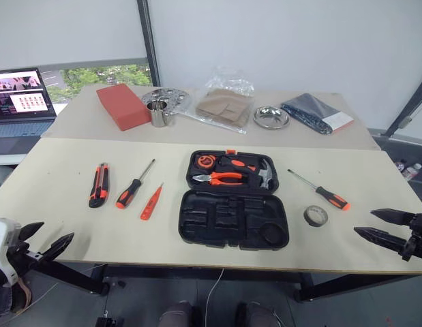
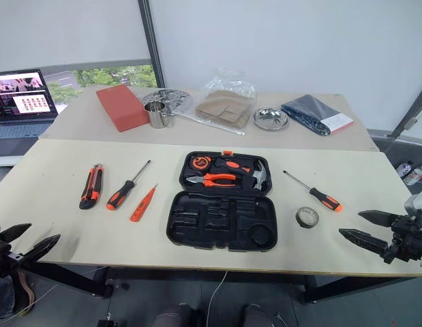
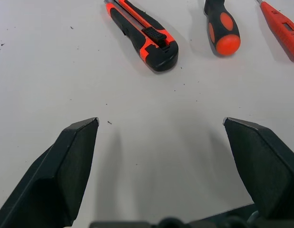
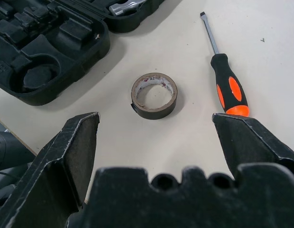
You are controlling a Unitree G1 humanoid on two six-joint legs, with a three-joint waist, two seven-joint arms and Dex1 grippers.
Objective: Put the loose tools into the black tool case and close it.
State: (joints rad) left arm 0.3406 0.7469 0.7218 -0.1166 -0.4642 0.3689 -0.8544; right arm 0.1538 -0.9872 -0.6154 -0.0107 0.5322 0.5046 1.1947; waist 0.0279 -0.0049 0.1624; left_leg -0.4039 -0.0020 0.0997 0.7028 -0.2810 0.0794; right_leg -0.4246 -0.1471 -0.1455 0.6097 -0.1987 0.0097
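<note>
here the left tool (image 1: 50,240) hangs over the near left edge of the pale desk (image 1: 74,225), its two black fingers spread wide and holding nothing. just ahead of it lie three loose tools in a row: the orange-black utility knife (image 1: 99,184) nearest its line, then a steel-shaft screwdriver with an orange-black handle (image 1: 133,184) to the inner side, then the small slim orange tester screwdriver (image 1: 151,202) beyond that, closest to the case. none touches another, and none touches the tool.

the right tool (image 2: 364,228) hangs over the near right edge of the desk, jaws also wide apart and empty. the small grey tape roll (image 4: 154,95) lies flat just ahead of it, between the lines of its two fingers but apart from both. the second orange-black screwdriver (image 4: 226,85) lies just beyond the roll on the outer side, its handle end near the tool and its blade pointing away.

between the two tools, well apart from each, the black moulded-plastic tool case (image 1: 234,218) lies open on the desk. its near half shows bare tool-shaped recesses; its far half holds orange-handled pliers (image 1: 219,178), a hammer (image 1: 265,174) and a tape measure (image 1: 206,161).
</note>
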